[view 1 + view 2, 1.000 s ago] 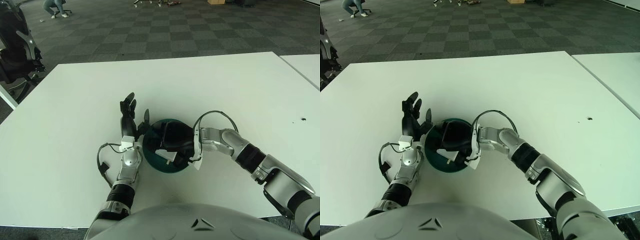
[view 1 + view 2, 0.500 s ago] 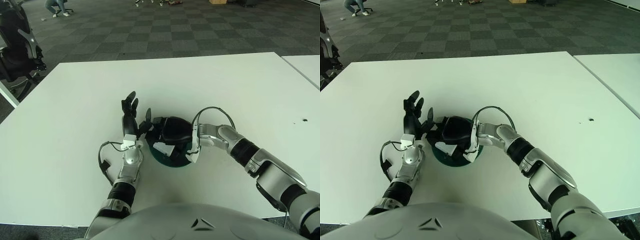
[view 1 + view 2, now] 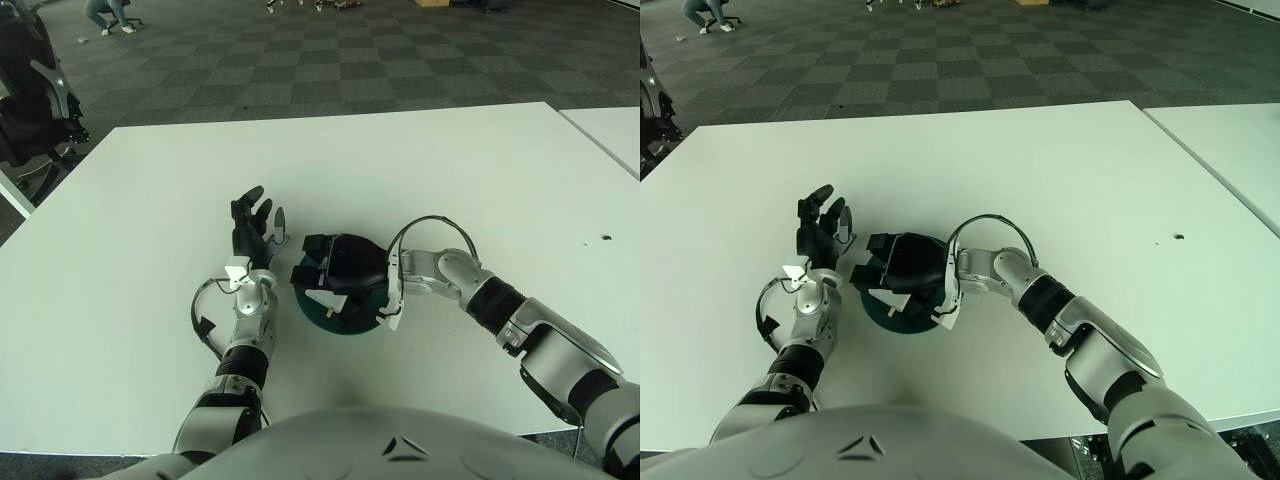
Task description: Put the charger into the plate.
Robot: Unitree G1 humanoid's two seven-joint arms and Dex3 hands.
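Two hands near plate (image 3: 335,315): right hand (image 3: 340,270) over it, grip unclear; left hand (image 3: 250,228) spread, empty. Next: release charger.

No lettering, brand, number or sign can be read anywhere. The white tag (image 3: 384,293) at the right hand's wrist and the small white block (image 3: 238,271) on the left wrist seem blank, though any fine print there would not show.
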